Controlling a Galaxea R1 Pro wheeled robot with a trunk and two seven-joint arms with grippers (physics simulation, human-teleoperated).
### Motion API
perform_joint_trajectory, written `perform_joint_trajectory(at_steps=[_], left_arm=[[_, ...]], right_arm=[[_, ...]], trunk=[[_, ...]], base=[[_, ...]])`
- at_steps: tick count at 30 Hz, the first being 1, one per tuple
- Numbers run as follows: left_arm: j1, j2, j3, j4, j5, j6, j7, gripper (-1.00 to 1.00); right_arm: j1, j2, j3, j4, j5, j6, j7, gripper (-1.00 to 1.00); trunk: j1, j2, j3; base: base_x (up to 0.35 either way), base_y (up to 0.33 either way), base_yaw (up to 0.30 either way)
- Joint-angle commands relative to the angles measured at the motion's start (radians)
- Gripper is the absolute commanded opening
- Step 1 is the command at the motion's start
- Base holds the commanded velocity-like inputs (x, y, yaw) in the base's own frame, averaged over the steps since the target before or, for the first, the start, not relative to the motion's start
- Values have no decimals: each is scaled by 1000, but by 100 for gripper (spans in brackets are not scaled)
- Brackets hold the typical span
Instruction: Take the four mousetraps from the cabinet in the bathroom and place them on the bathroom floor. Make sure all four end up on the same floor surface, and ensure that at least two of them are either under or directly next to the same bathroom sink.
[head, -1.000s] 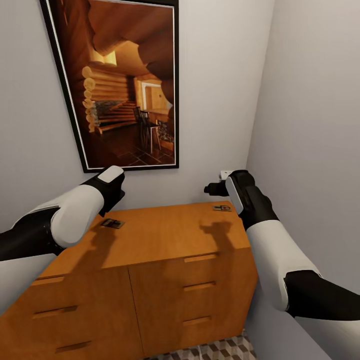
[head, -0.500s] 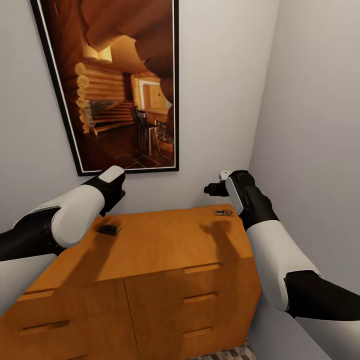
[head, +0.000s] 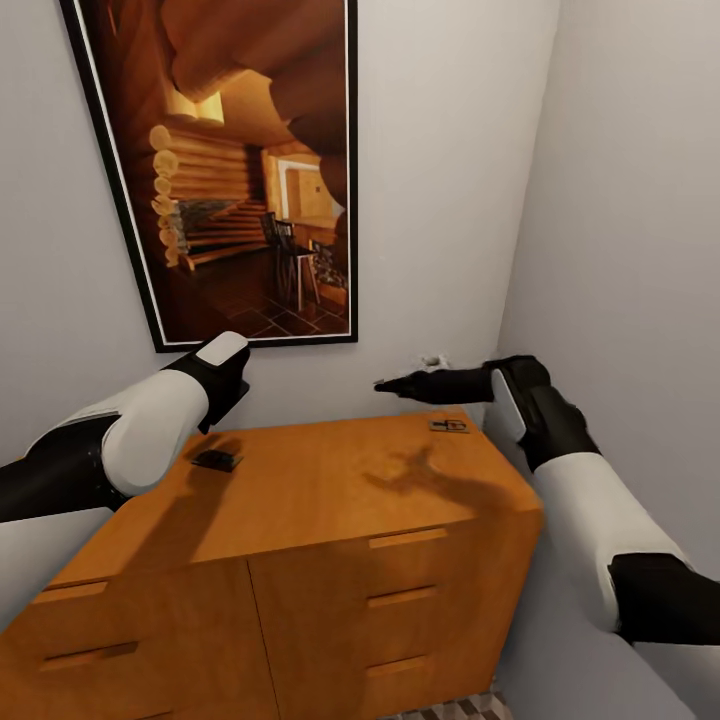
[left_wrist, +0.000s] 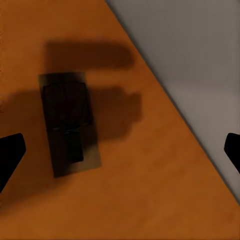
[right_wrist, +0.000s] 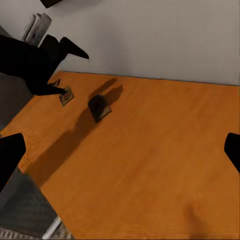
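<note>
While both arms are hanging over the waist-high orange-brown wooden cabinet (head: 320, 490), at least three of the small flat tan-brown wooden mousetraps are lying on its flat top. One mousetrap (head: 217, 460) is sitting at about nine o'clock on the top in the head view, in the shadow of the left arm; the left wrist view is showing it (left_wrist: 69, 125) flat on the wood between the dark fingertips, which are standing wide apart. The left pincer (left_wrist: 120, 150) is hovering above it, not touching. Another mousetrap (head: 449, 426) is resting at about two o'clock, near the grey wall. The right pincer (head: 395, 384) is reaching level above the top; its tips (right_wrist: 10, 155) are standing well apart, holding nothing.
</note>
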Motion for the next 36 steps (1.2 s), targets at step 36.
perform_joint_trajectory(at_steps=[36], left_arm=[[10,-4,5,31,-13,-12,60,100]], right_arm=[[147,-210,188,-9,-232,-6,607,100]], trunk=[[0,-1,-1]], base=[[0,0,0]])
